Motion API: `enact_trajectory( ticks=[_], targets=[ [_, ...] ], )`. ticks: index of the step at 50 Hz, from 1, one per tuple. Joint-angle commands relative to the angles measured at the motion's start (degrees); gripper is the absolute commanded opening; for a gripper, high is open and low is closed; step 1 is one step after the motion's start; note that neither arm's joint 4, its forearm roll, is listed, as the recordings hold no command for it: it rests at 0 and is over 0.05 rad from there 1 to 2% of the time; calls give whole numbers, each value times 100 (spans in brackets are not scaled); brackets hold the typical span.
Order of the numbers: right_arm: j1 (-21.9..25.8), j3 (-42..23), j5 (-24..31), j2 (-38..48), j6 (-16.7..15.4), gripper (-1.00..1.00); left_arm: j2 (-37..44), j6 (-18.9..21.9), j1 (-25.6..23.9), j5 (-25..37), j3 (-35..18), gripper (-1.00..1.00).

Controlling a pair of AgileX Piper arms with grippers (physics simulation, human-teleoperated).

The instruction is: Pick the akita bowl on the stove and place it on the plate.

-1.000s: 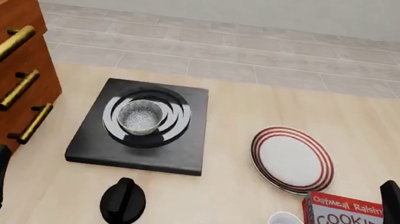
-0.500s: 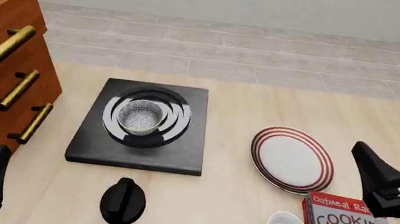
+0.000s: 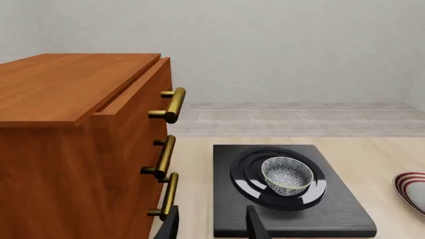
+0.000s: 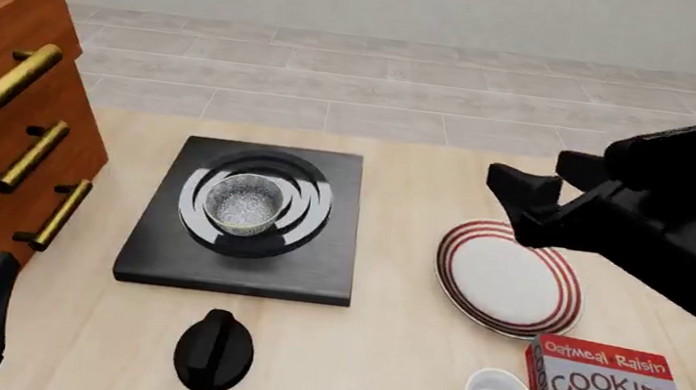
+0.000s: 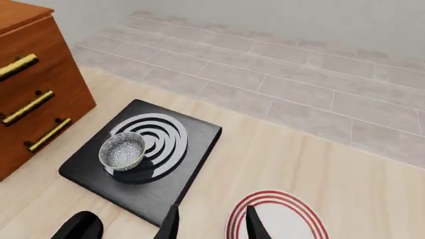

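Wooden table, tiled floor beyond; right tool apparently parted, left unclear

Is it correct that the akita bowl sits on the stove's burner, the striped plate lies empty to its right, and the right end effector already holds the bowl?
Not quite. The right end effector holds nothing: the front view shows it open above the table near the plate, away from the akita bowl. The rest is right: the bowl sits on the burner of the stove, and the plate is empty.
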Motion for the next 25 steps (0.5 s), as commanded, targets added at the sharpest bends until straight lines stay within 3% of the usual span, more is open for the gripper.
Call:
enact_trajectory(
  ticks=[1, 4, 12, 25],
  targets=[
    [566, -911, 112, 1461, 7, 100, 2, -1, 1, 0, 0, 100],
    [832, -1169, 224, 1715, 355, 100, 1, 0, 0, 0, 0, 100],
    [1099, -1890, 362, 2407, 538, 100, -2, 3, -1, 0, 0, 100],
    [1201, -2477, 290, 3109, 687, 100, 1, -1, -1, 0, 0, 100]
  ],
)
